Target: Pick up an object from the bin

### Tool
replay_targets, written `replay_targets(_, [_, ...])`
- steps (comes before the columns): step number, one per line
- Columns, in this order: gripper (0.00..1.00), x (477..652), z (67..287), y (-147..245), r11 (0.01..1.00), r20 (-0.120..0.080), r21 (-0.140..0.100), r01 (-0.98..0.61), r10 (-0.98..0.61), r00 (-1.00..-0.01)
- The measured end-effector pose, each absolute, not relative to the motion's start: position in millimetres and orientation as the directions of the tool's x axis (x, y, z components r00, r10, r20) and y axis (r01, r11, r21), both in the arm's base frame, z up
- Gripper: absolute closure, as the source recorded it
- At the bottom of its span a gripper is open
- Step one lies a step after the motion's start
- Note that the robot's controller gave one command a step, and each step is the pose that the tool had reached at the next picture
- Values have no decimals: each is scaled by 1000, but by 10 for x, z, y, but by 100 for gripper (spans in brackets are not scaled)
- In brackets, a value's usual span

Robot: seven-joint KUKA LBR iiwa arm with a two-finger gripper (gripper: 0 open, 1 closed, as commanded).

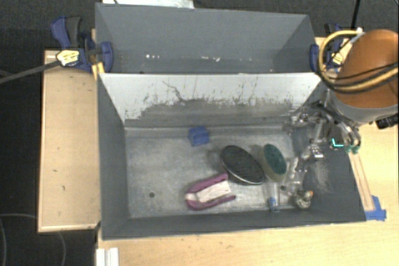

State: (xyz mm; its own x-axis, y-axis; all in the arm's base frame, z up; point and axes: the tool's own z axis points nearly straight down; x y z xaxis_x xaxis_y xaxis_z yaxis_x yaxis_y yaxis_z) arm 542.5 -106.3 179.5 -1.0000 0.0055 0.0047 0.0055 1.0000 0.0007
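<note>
Grey metal bin (156, 162), 4 loose things on its floor. Gripper (298, 195) sits low at the right end; open or closed, cannot tell. Black oval disc (242, 164) lies left of it, purple-white clip (211, 192) farther left. Teal oval disc (274, 159) is nearest, just left, long axis toward the back wall. Blue cube (198, 136) is farthest.

The grey metal bin (206, 96) is showing a matt, scuffed finish (scratches streaking its back wall). The dark oval disc (242, 164) is looking smooth and faintly glossy, while the gripper (288, 199) is glinting as bare metal.
</note>
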Motion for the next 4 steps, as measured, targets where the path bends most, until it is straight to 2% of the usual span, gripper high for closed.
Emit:
replay_targets(1, [0, 5647, 911, -137, 978, 1, 4, -209, -209, -978])
replay_targets(2, [0, 5632, 863, 733, 927, -4, 2, -374, -374, -927])
replay_targets(3, [0, 5778, 1206, 1205, 949, -7, 1, -314, -314, -949])
replay_targets(4, [0, 5658, 924, 1432, 880, 0, 1, -474, -474, -880])
